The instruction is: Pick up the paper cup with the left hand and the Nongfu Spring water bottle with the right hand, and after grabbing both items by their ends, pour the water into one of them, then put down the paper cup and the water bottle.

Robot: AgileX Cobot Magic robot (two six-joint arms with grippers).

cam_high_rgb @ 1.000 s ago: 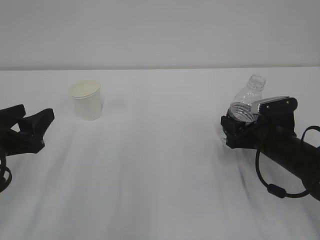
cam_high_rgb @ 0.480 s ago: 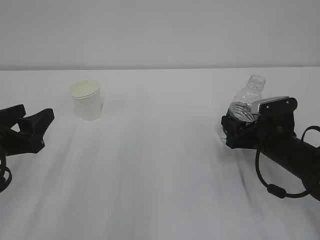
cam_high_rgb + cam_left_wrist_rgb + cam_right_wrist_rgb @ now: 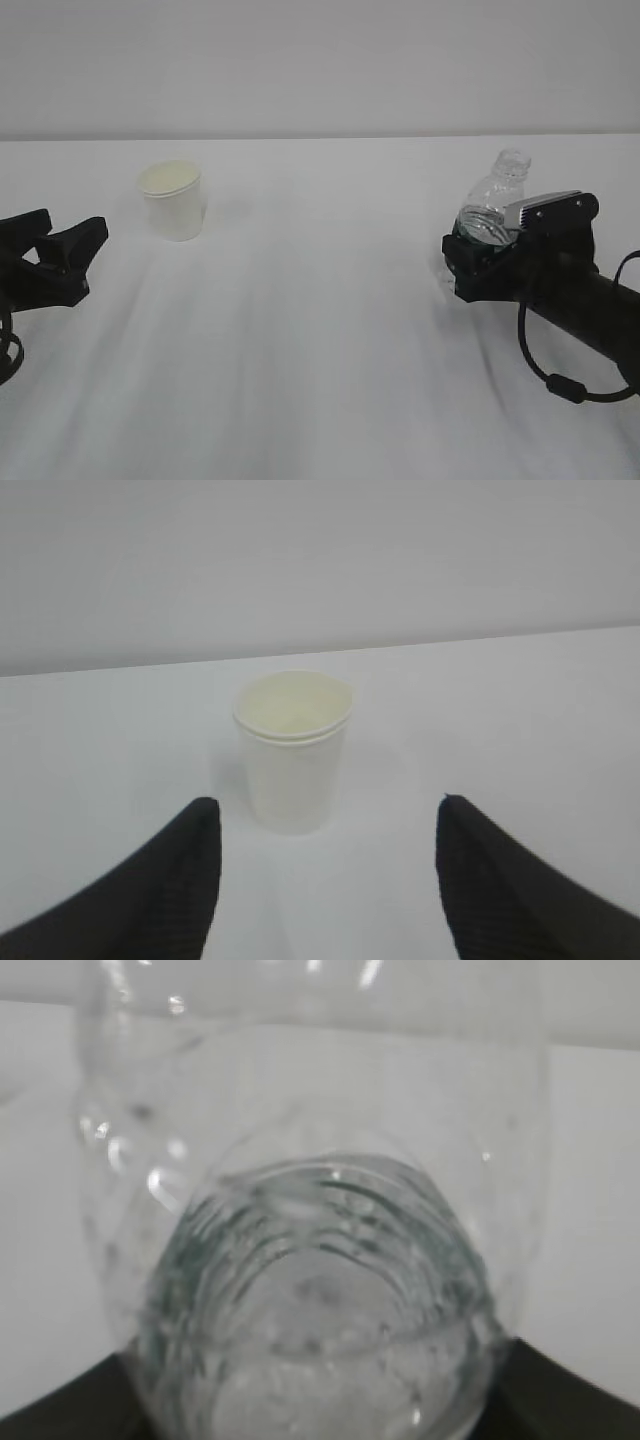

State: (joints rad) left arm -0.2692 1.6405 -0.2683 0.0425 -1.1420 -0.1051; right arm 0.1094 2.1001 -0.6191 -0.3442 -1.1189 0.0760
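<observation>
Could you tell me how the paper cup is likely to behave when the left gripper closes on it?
The paper cup looks thin-walled and empty, so probably light and easily crushed. Narrowing toward its base, it may tip or slide if nudged.

The right hand (image 3: 470, 262) sits a touch further right than before, its cable (image 3: 560, 385) hanging lower. The paper cup (image 3: 174, 200) and left hand (image 3: 62, 255) shift barely, if at all.

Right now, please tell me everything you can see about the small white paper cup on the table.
The small white paper cup stands upright on the white table, open mouth up. It has a rolled rim, a cream-tinted inside and walls tapering toward the base. It looks empty. Nothing touches it: the open left gripper faces it from short of it, its black fingers apart from the cup.
</observation>
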